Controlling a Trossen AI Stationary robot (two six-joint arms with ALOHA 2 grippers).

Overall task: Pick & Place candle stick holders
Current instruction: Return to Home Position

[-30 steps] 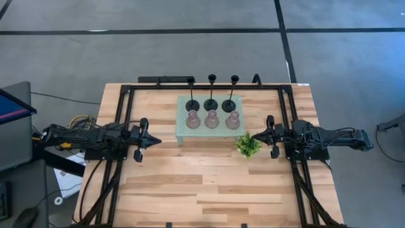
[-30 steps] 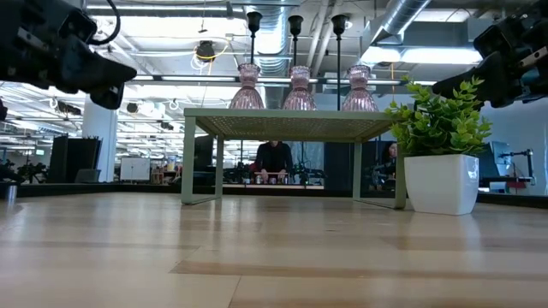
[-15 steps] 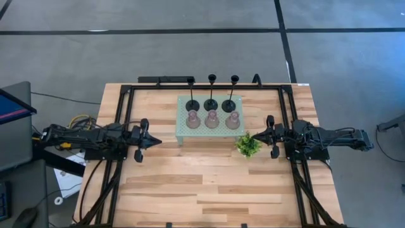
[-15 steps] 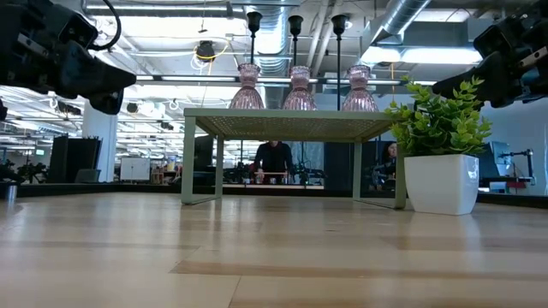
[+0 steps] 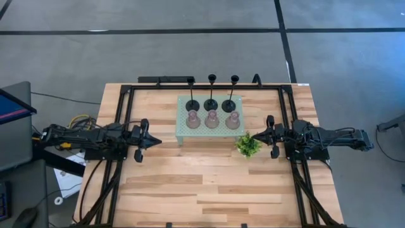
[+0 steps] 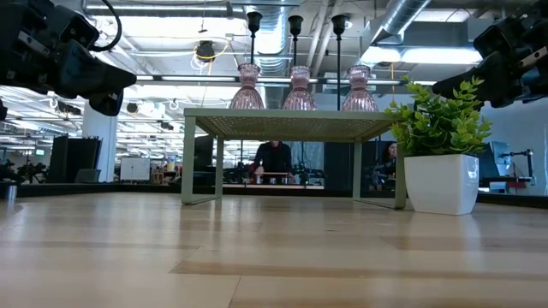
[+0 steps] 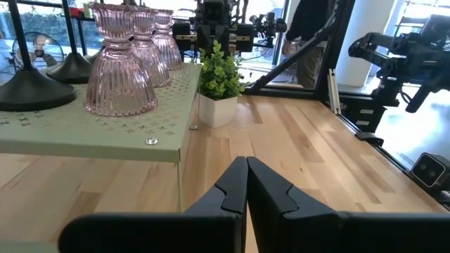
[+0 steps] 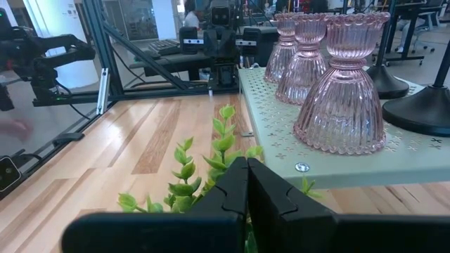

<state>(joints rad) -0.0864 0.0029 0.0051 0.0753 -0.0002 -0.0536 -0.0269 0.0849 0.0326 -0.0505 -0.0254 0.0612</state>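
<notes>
On the pale green shelf [image 5: 180,133] the three black candle stick holders [image 5: 211,103] stand in a row, with the three pink candle stick holders [image 5: 211,119] just beside them, all upright. The left gripper [image 5: 155,142] hovers left of the shelf with fingers pressed together, holding nothing. The right gripper [image 5: 257,135] is also closed and empty, beside the small plant [image 5: 248,145].

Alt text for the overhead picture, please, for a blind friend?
A pale green shelf on a wooden table holds a row of three black candle holders and a row of three pink ones. The robot's left gripper and right gripper wait shut at either side, a small plant by the right one.
</notes>
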